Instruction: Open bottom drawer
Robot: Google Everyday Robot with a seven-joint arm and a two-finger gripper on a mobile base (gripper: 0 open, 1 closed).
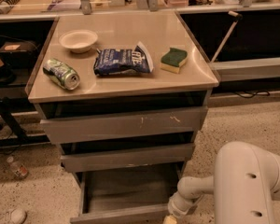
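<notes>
Gripper: your gripper [169, 220] sat right at the bottom edge of the camera view, just beside the right end of the bottom drawer's front. Most of it was cut off down there, so I honestly couldn't tell if it was open or closed, or whether it touched the front.
Arm: the chunky white arm [252, 185] filled the lower right corner, with its wrist reaching left toward the drawer.
Bottom drawer: the bottom drawer [130, 190] was pulled well out of the cabinet, further than the two above it, so you were looking straight down into its shallow grey tray.
Middle drawer: the middle drawer [128, 157] stuck out a bit, with a dark gap above it.
Top drawer: the top drawer [107, 125] had the widest front, with white scratch marks right of centre, and it was slightly ajar too.
Worktop: the worktop [130, 31] was beige and glossy.
Bowl: a pale bowl [78, 40] stood upright at the back left.
Can: a green can [61, 73] lay on its side near the front left, in front of the bowl.
Chip bag: a blue chip bag [122, 61] lay flat in the middle.
Sponge: a green and yellow sponge [173, 59] lay to the right of the bag, not touching it.
Floor: a small bottle [17, 167] lay on the speckled floor to the left of the cabinet.
</notes>
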